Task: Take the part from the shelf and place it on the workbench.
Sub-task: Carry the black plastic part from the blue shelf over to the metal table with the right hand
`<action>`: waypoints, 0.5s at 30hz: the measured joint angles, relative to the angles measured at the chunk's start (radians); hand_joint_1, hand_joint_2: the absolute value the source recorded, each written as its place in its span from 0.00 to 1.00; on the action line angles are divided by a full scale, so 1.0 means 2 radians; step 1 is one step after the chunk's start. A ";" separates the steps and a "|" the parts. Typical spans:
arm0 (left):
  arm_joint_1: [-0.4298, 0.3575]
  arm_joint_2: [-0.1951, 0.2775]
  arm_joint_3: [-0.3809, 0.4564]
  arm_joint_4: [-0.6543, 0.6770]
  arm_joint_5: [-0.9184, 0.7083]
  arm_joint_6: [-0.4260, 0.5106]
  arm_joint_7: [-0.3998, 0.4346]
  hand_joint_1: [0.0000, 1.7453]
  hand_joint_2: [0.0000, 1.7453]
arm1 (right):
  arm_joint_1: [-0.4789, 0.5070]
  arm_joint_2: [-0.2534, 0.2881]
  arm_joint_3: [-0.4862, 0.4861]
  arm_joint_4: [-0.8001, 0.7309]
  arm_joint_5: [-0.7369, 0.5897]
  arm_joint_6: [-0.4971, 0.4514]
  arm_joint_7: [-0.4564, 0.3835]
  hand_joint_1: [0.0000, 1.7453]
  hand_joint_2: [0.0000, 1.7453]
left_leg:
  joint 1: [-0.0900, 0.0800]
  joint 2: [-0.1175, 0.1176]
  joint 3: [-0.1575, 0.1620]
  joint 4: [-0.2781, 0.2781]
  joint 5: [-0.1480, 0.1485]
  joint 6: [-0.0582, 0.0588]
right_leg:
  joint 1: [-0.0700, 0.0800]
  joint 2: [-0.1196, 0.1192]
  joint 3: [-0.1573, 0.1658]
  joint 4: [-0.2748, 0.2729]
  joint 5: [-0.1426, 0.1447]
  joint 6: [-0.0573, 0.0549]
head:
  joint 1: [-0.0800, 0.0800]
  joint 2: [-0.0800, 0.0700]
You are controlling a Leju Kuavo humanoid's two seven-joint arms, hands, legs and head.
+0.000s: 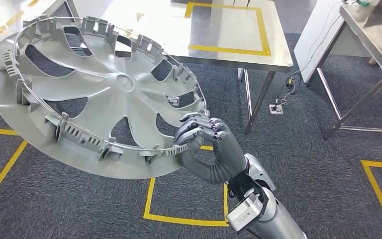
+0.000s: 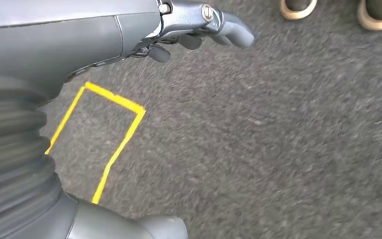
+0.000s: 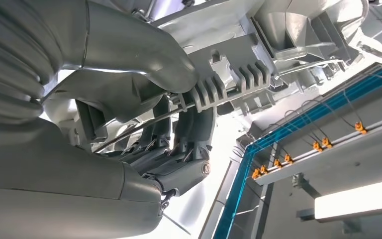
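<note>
Starting at the left, your left hand (image 2: 199, 25) is hanging over the grey carpet with its fingers loosely curled and nothing in them. Moving right, you are carrying the part, a large grey wheel cover (image 1: 94, 94), tilted in the air with its ribbed inner face toward the camera, filling the near left of the head view above the yellow floor tape (image 1: 151, 199). Your right hand (image 1: 204, 144) is pinching its near right rim, thumb on one side and fingers wrapped over the clips (image 3: 224, 84). So the pick from the shelf is looking done. What is remaining is the carry and set-down: the steel workbench (image 1: 278, 59) with its yellow-taped square (image 1: 226, 30) is standing farther off, and the cover is not yet over it.
</note>
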 joint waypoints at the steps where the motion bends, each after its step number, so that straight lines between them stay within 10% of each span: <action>1: 0.000 0.000 0.000 0.000 0.000 0.000 0.000 0.00 1.00 | 0.000 0.000 0.000 0.000 0.000 0.000 0.000 1.00 1.00 | -0.001 0.003 0.001 0.000 -0.001 0.002 | 0.000 -0.015 -0.015 0.029 -0.013 0.002 | 0.002 0.000; 3: 0.002 0.000 0.000 0.000 0.000 0.000 0.000 0.00 1.00 | 0.000 0.000 0.000 0.000 -0.003 0.000 -0.001 1.00 1.00 | -0.001 0.010 0.003 0.000 -0.004 0.005 | -0.001 -0.028 -0.053 0.095 -0.035 0.005 | 0.003 0.000; 5: 0.003 0.001 0.000 0.000 0.000 0.000 0.000 0.00 1.00 | 0.000 0.000 0.000 0.001 -0.005 0.000 -0.001 1.00 1.00 | -0.002 0.015 0.006 0.000 -0.007 0.004 | -0.001 -0.030 -0.066 0.108 -0.025 0.005 | 0.003 0.000; 9: 0.002 0.000 0.000 0.000 0.000 0.000 0.000 0.00 1.00 | 0.000 0.000 0.000 0.001 -0.007 -0.001 0.000 1.00 1.00 | -0.003 0.019 0.015 0.000 -0.015 -0.001 | 0.003 -0.035 -0.011 -0.013 0.036 -0.005 | 0.003 0.000; 15: 0.000 -0.001 0.000 0.000 0.001 -0.001 -0.001 0.00 1.00 | 0.000 0.000 0.000 0.001 -0.010 -0.002 0.000 1.00 1.00 | -0.004 0.021 0.013 0.018 -0.032 -0.016 | 0.001 -0.035 0.008 -0.041 0.035 -0.022 | 0.001 0.000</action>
